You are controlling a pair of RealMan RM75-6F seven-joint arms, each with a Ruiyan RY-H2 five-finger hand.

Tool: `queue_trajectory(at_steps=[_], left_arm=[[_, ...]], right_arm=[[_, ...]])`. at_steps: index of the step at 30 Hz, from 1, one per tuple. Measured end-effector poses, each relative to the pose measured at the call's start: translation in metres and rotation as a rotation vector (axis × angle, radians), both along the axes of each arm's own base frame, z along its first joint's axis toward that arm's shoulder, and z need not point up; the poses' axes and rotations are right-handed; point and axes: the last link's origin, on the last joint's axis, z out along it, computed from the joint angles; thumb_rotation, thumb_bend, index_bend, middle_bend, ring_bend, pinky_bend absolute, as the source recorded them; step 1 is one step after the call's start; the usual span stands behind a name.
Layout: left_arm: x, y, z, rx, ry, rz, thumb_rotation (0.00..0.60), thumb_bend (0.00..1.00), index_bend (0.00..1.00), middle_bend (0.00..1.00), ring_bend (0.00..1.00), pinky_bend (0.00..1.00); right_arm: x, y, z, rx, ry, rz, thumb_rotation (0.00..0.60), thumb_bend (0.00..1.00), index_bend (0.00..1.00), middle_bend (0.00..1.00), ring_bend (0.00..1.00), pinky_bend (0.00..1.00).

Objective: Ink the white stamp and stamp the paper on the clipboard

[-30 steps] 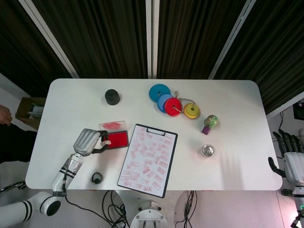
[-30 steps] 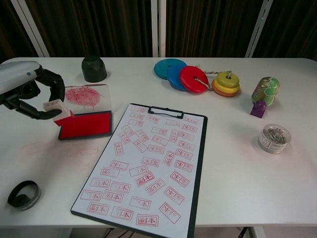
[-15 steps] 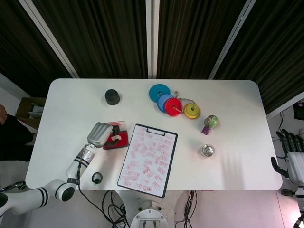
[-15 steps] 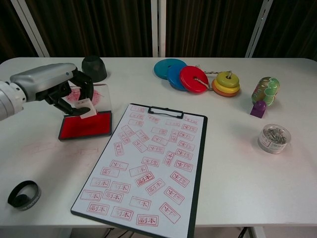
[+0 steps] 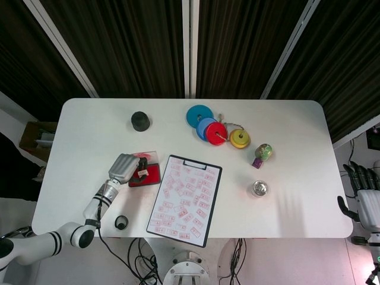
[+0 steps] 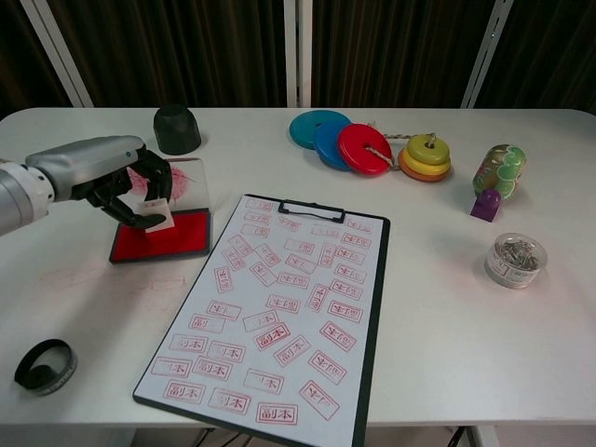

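Our left hand (image 6: 116, 182), silver-backed with black fingers, curls around the small white block stamp (image 6: 156, 217) and holds it down over the red ink pad (image 6: 168, 237), at the pad's far left part; from the chest view the stamp's base looks to be touching the red surface, though we cannot tell for certain. In the head view the same hand (image 5: 126, 168) covers only the left part of the pad (image 5: 151, 176). The pad's clear lid (image 6: 182, 177), smeared with red ink, lies open just beyond it.

Just right of the pad lies the black clipboard (image 6: 372, 307), tilted, holding a white paper sheet (image 6: 279, 317) already covered with many red rectangular stamp marks. It sits near the front edge of the white counter (image 6: 447, 326).

Far left on the counter stands a dark rounded cap-like object (image 6: 176, 128). Near the front left corner lies a black ring (image 6: 45, 365). Beyond the clipboard, blue, red and yellow discs strung on a cord (image 6: 368, 146) lie in a row. Further right rests a green and pink patterned toy (image 6: 499, 169) with a small purple block (image 6: 485, 203) touching it, and nearer to us a round clear tub of metal clips (image 6: 516, 260).

Our right hand (image 5: 367, 199) hangs off the counter's right edge, fingers straight and apart, holding nothing.
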Motion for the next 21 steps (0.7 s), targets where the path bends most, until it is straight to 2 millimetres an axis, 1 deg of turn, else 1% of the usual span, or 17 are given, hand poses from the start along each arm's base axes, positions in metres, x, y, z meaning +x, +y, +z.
queue_trajectory(at_steps=[8, 12, 18, 21], left_arm=[[-0.005, -0.001, -0.003, -0.001, 0.001, 0.011, 0.6, 0.43, 0.7, 0.71, 1.0, 1.0], [-0.004, -0.001, -0.002, 0.002, -0.003, 0.007, 0.6, 0.43, 0.7, 0.71, 1.0, 1.0], [0.002, -0.002, 0.002, 0.006, -0.024, 0.0, 0.6, 0.43, 0.7, 0.71, 1.0, 1.0], [0.009, -0.004, 0.008, 0.009, -0.056, -0.009, 0.6, 0.43, 0.7, 0.71, 1.0, 1.0]], right_arm=[[-0.001, 0.0, 0.0, 0.0, 0.001, -0.005, 0.6, 0.32, 0.0, 0.0, 0.0, 0.0], [-0.001, 0.001, 0.0, -0.002, -0.001, -0.004, 0.6, 0.32, 0.0, 0.0, 0.0, 0.0], [-0.002, 0.002, 0.001, -0.005, -0.006, -0.001, 0.6, 0.32, 0.0, 0.0, 0.0, 0.0], [-0.002, 0.002, 0.002, -0.01, -0.008, 0.0, 0.6, 0.32, 0.0, 0.0, 0.0, 0.0]])
